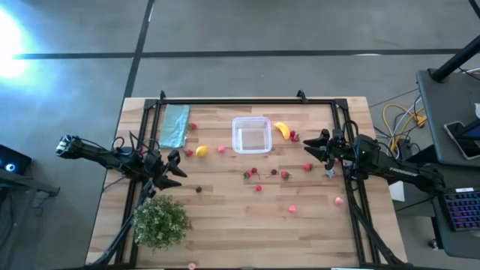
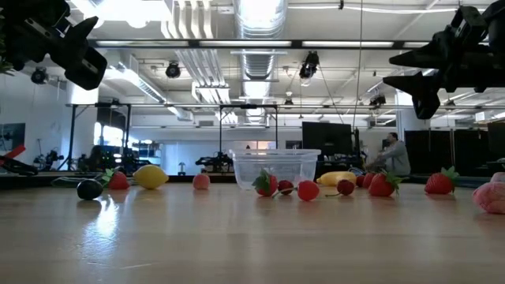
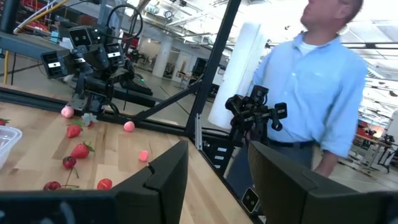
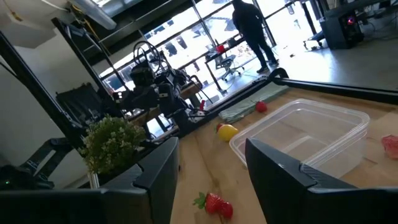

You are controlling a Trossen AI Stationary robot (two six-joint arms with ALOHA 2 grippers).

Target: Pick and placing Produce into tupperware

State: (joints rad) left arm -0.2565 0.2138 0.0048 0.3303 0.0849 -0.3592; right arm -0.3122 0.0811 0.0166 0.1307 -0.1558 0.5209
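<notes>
Above the bench (image 1: 225,210) both grippers hover with jaws apart and empty, the tupperware (image 1: 251,135) empty at centre rear and produce scattered round it, so the right gripper (image 1: 313,148) should descend squarely over the near strawberry (image 1: 307,167).

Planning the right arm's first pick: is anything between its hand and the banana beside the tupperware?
Nothing visible blocks it. The right hand, empty, hangs above the table; the banana lies beside the tupperware, with only two small red fruits next to it.
</notes>
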